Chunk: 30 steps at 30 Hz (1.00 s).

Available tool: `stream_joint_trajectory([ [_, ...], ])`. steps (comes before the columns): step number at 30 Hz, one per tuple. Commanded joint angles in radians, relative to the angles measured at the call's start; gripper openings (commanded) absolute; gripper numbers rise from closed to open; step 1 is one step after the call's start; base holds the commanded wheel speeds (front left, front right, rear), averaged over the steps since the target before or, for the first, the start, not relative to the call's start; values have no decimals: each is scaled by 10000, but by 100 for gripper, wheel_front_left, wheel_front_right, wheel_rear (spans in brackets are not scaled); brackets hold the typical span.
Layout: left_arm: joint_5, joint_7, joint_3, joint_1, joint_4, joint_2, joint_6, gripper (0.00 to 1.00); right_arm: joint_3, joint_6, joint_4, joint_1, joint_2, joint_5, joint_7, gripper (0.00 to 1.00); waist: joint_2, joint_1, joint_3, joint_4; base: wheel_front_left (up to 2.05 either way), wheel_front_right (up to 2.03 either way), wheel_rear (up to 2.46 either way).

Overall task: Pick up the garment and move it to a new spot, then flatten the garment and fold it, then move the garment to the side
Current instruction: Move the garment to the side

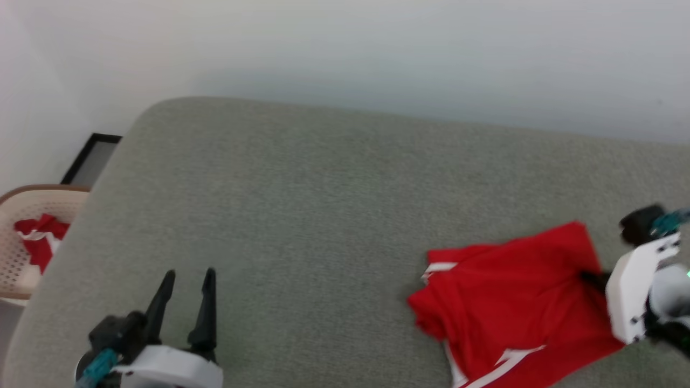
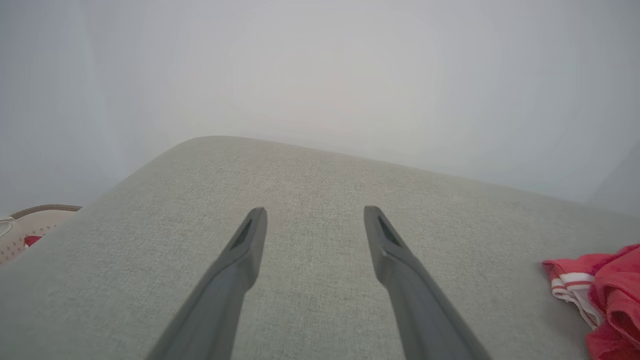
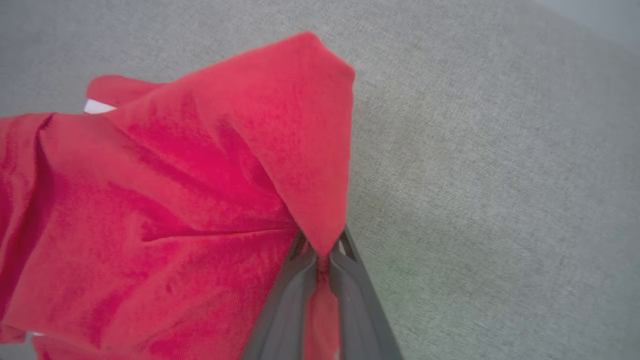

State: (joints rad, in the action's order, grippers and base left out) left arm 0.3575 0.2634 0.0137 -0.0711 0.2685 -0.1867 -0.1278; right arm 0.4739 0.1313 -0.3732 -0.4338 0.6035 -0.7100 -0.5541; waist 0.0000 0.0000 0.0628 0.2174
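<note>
Between my right jaws sits a pinched fold of the garment [image 3: 175, 200], a red jersey-style shirt with white striped trim. The two dark fingers [image 3: 287, 305] are pressed together on the cloth at its right-hand edge, and the fabric stands in a pointed fold beyond them. Most of the garment lies rumpled, mostly plain red showing, on the grey woven upholstered surface [image 1: 323, 215], low at my right and near the front edge. My left jaws stand wide apart with nothing between them, over bare surface at my near left, well apart from the garment. Off the surface's left end stands a beige perforated plastic basket [image 1: 21, 253] holding more red and white cloth. I judge that only the grip is made. Lifting and carrying to a new spot, flattening, folding and setting aside are all left.
</note>
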Motion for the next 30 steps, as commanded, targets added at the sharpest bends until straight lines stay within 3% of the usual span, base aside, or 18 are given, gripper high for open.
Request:
stream_joint_trajectory([
  [1,-54,-1,96,-245,-59,18,-33,100,-44,-13,116,-301,248,129,-18,0,0,0,356,-376,0,0,0],
  [17,-101,-1,833,-1873,-293,-219,-32,100,645,-13,305,-2413,2323,304,587,0,0,0,1890,-1968,0,0,0],
  [30,38,-1,1486,-2818,-479,-626,-33,100,1589,-13,-1211,-3975,3837,484,2009,0,0,0,3020,-2746,0,0,0],
])
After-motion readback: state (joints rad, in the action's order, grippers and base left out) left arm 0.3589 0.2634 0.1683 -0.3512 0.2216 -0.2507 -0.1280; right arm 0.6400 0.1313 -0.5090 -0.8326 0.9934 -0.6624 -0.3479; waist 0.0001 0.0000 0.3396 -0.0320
